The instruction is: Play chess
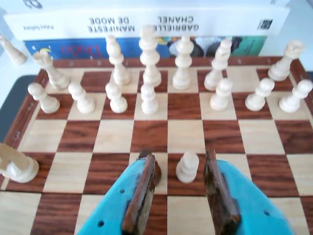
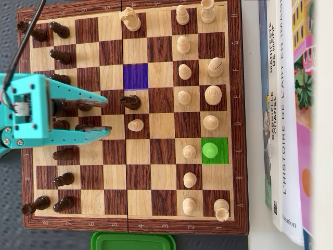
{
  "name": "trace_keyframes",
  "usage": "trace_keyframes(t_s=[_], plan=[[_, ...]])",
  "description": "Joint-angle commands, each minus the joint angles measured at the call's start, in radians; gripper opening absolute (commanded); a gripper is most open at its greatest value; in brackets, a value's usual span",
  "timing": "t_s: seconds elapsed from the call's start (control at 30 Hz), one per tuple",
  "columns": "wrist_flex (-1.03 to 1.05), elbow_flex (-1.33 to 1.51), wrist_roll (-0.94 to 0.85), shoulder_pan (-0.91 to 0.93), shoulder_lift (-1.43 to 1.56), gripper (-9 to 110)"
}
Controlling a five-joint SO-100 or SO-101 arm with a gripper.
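A wooden chessboard point(image 2: 161, 125) holds dark pieces on the left and white pieces on the right in the overhead view. My teal gripper point(image 2: 107, 115) is open above the dark side, fingers pointing right. In the wrist view the gripper point(image 1: 179, 160) is open, with a white pawn point(image 1: 187, 166) standing free just ahead between its brown pads point(image 1: 216, 191). That pawn point(image 2: 136, 125) stands next to a dark pawn point(image 2: 130, 101), which is partly hidden behind the left finger in the wrist view. One square is tinted purple point(image 2: 136, 76). A green-tinted piece point(image 2: 210, 150) stands on a green square.
White pawns and back-row pieces point(image 1: 149, 54) line the far side in the wrist view. A white knight point(image 2: 129, 18) stands near the board's top edge and also shows in the wrist view point(image 1: 17, 164). Books point(image 2: 289, 114) lie along the right. A green lid point(image 2: 132, 241) lies below the board.
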Motion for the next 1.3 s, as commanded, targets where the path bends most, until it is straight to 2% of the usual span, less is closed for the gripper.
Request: trace_keyframes(t_s=[0.0,0.27,1.27], plan=[[-0.135,0.023,-0.006,0.008,0.009,15],[-0.414,0.023,-0.006,0.009,0.009,15],[-1.681,0.023,-0.006,0.008,0.009,15]])
